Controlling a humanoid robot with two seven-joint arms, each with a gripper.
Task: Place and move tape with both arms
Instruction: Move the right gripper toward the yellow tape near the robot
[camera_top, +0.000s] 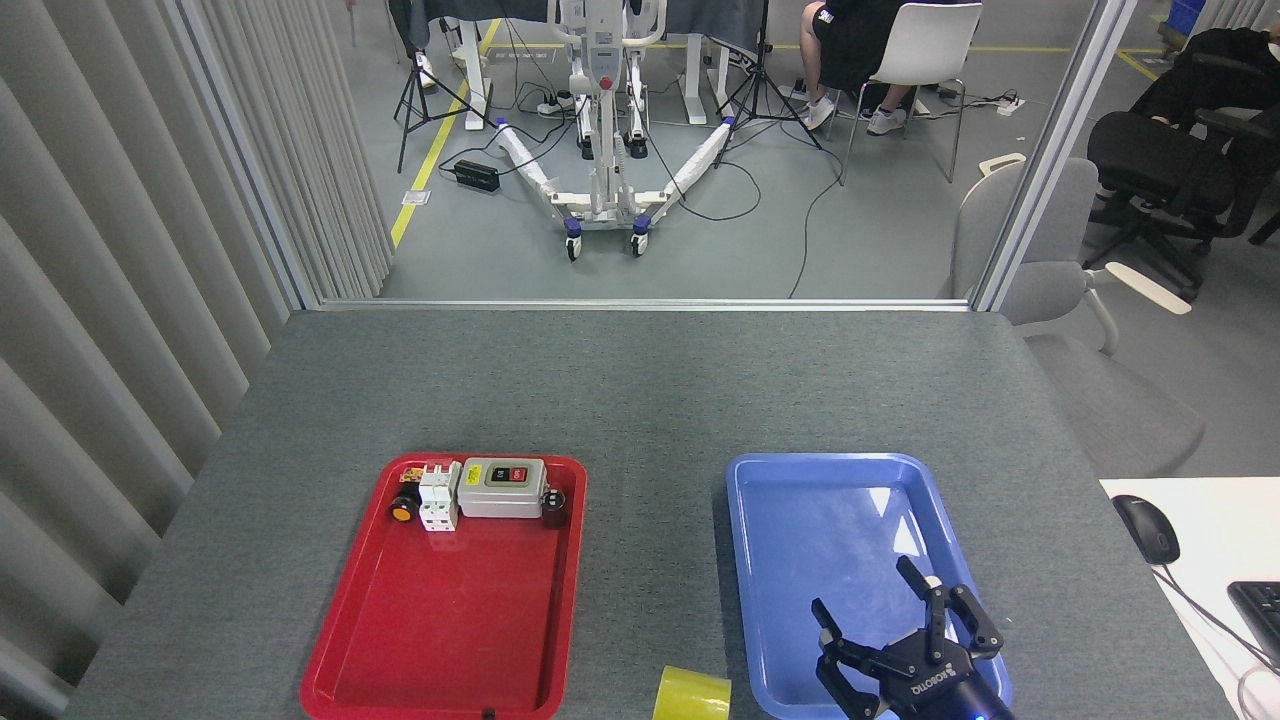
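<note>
The yellow tape (692, 696) shows only as its upper part at the bottom edge of the head view, over the grey table strip between the two trays. What holds it is cut off by the frame, and my left gripper is out of view. My right gripper (893, 612) hovers over the near part of the blue tray (800, 470), to the right of the tape and apart from it. Its black fingers (936, 600) are spread open with nothing between them.
The red tray (440, 620) at the left holds a grey switch box (502, 487), a white breaker (438, 496) and a small orange button (402, 511) along its far end. A white desk with a mouse (1146, 528) adjoins the table's right side.
</note>
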